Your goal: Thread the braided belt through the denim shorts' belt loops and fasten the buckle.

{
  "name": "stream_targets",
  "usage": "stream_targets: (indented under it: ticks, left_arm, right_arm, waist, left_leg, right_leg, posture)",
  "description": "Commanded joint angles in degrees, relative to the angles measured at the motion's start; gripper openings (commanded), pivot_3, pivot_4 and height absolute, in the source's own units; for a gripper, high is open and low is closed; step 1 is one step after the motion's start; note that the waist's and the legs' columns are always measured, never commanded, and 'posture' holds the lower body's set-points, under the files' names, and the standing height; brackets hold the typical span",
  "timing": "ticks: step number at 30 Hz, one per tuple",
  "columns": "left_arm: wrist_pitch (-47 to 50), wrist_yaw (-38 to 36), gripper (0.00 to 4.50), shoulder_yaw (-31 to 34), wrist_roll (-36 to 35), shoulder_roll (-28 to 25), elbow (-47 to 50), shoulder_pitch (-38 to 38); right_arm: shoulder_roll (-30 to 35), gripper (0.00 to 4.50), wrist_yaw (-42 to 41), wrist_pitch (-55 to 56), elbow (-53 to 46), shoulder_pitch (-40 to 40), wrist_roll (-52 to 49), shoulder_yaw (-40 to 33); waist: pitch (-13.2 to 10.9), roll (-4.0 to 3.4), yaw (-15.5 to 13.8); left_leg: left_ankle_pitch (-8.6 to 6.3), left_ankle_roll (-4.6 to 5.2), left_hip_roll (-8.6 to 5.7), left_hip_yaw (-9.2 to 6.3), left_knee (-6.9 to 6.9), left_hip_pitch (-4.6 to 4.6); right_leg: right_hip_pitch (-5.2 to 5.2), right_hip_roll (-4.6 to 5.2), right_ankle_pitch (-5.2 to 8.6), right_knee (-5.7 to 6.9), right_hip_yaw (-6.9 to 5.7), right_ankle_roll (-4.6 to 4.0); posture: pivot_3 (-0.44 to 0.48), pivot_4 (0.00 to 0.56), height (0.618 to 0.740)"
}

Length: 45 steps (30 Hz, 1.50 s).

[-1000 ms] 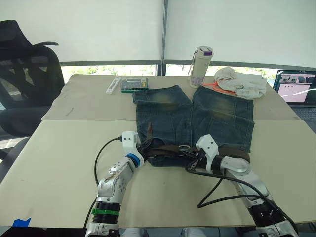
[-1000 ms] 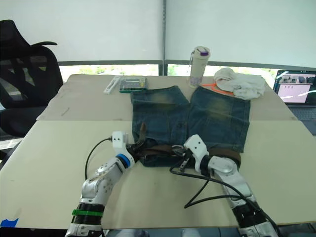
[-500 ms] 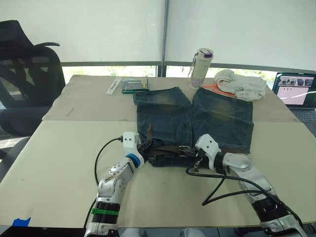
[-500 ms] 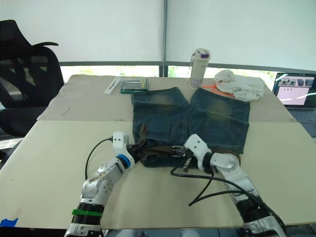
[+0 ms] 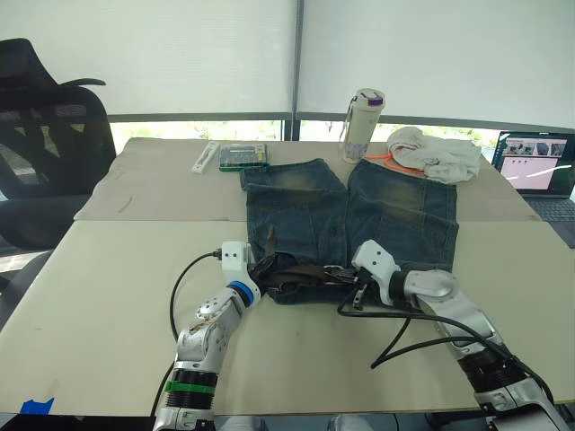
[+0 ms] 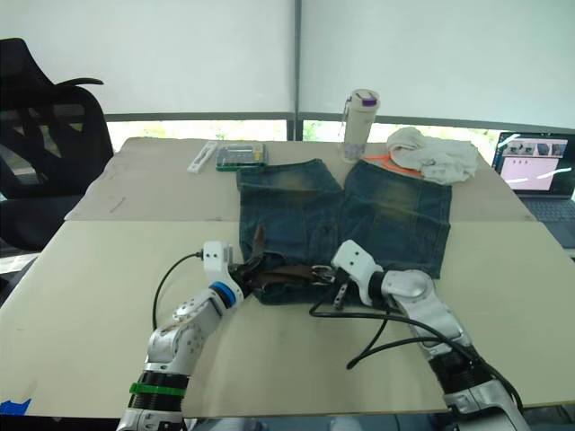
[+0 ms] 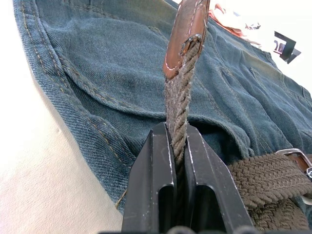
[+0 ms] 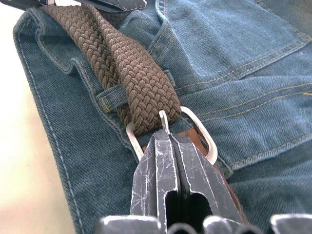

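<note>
Table (image 5: pixel 117 269): wide, pale, two boards butted together. Black office chair (image 5: pixel 40 135) at far left; laptop (image 5: pixel 537 166) at far right edge.

Denim shorts (image 5: pixel 395 211) flat at table centre, waistband toward me, legs pointing far. Yellowish worn patches on both legs.

Off-white cloth bundle (image 5: pixel 433 153) beyond the right leg, thin orange cord just under it. White bottle (image 5: pixel 361 123) with purple cap upright beyond the crotch. Small green box (image 5: pixel 244 156) and a white stick-like item at far left of the shorts.

Braided belt (image 8: pixel 131 73) lies along the waistband, passing under one of the belt loops (image 8: pixel 111 93) close to the buckle (image 8: pixel 200 139). Its leather-tipped end (image 7: pixel 185 34) stands up off the left side of the waistband.

My left hand (image 7: pixel 178 168): fingers pressed together on the braided strap just below the leather tip.

My right hand (image 8: pixel 168 146): fingers together at the buckle, tips against the prong and the leather tab under the frame; a firm grip I cannot confirm.
</note>
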<state>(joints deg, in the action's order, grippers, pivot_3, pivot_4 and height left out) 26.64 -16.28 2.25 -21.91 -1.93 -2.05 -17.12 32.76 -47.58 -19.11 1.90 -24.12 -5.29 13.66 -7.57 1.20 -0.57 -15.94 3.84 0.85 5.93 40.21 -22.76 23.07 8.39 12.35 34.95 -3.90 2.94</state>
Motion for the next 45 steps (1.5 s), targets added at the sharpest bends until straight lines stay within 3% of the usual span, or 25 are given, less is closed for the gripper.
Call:
stream_targets:
  ticks: [1, 15, 22, 29, 38, 42, 45]
  left_arm:
    - [0.65, 0.76, 0.0, 0.1, 0.82, -0.48, 0.06, 1.5]
    - [-0.77, -0.01, 0.0, -1.37, 2.23, -1.47, 0.31, 1.65]
    - [-7.53, -4.32, 0.0, -6.39, 8.9, -7.09, 0.32, -3.0]
    - [-12.52, -3.83, 0.0, -2.4, 6.94, -5.91, -0.89, -8.69]
    - [-0.53, -5.93, 0.0, 3.54, -12.76, 0.19, 8.35, -16.17]
    - [8.13, -6.4, 0.0, 7.34, -28.96, 1.96, 14.06, -16.89]
    - [12.12, -6.81, 0.0, 9.09, -36.52, 1.52, 16.18, -16.18]
  right_arm:
    - [0.82, 0.07, -0.8, -1.87, 3.84, 0.9, 3.32, 2.84]
    - [1.4, 0.07, -4.83, -7.85, 4.63, -1.71, 7.46, 8.39]
    - [1.47, 0.07, -10.12, -14.18, 9.17, -6.49, 12.2, 15.82]
    - [1.28, 0.07, -14.47, -14.27, 12.54, -8.59, 15.05, 18.64]
    - [0.24, 0.07, -14.27, -13.63, 13.66, -8.48, 17.32, 18.22]
    - [0.48, 0.07, -13.96, -13.66, 13.07, -7.75, 17.33, 18.03]
    - [0.47, 0.07, -13.49, -13.94, 12.65, -7.51, 17.25, 17.66]
  waist:
    - [0.01, 0.0, 0.02]
    - [0.19, 0.07, 0.1]
    - [0.49, 0.16, 0.34]
    - [1.12, 0.3, 0.22]
    - [1.17, 0.33, 0.73]
    - [1.17, 0.34, 0.75]
    - [1.16, 0.32, 0.79]
  left_leg:
    - [0.0, 0.0, 0.0, 0.0, 0.0, 0.0]
    - [-0.02, -0.04, 0.0, 0.01, -0.19, 0.13]
    - [-0.38, 0.11, 0.05, -0.02, -0.38, 0.57]
    - [-0.76, -0.08, 0.12, -0.31, -0.4, 1.1]
    - [-0.55, -0.81, 0.15, -0.42, -0.43, 1.0]
    - [-0.41, -0.56, 0.14, -0.44, -0.43, 0.97]
    - [-0.4, -0.54, 0.14, -0.46, -0.43, 0.94]
  right_leg:
    - [0.0, 0.0, 0.0, 0.0, 0.0, 0.0]
    - [-0.02, 0.02, 0.02, -0.04, 0.0, -0.04]
    - [-0.28, 0.01, 0.12, -0.05, -0.09, -0.21]
    - [-0.74, 0.05, 0.21, -0.29, -0.32, -0.27]
    - [-0.92, 0.04, 0.2, -0.29, -0.39, -0.26]
    - [-0.91, 0.03, 0.21, -0.31, -0.4, -0.25]
    - [-0.91, 0.02, 0.23, -0.3, -0.4, -0.24]
  posture:
    - [0.0, 0.15, 0.737]
    - [0.0, 0.15, 0.737]
    - [0.0, 0.15, 0.737]
    - [0.0, 0.15, 0.737]
    - [0.0, 0.15, 0.737]
    - [0.0, 0.15, 0.737]
    - [0.0, 0.15, 0.737]
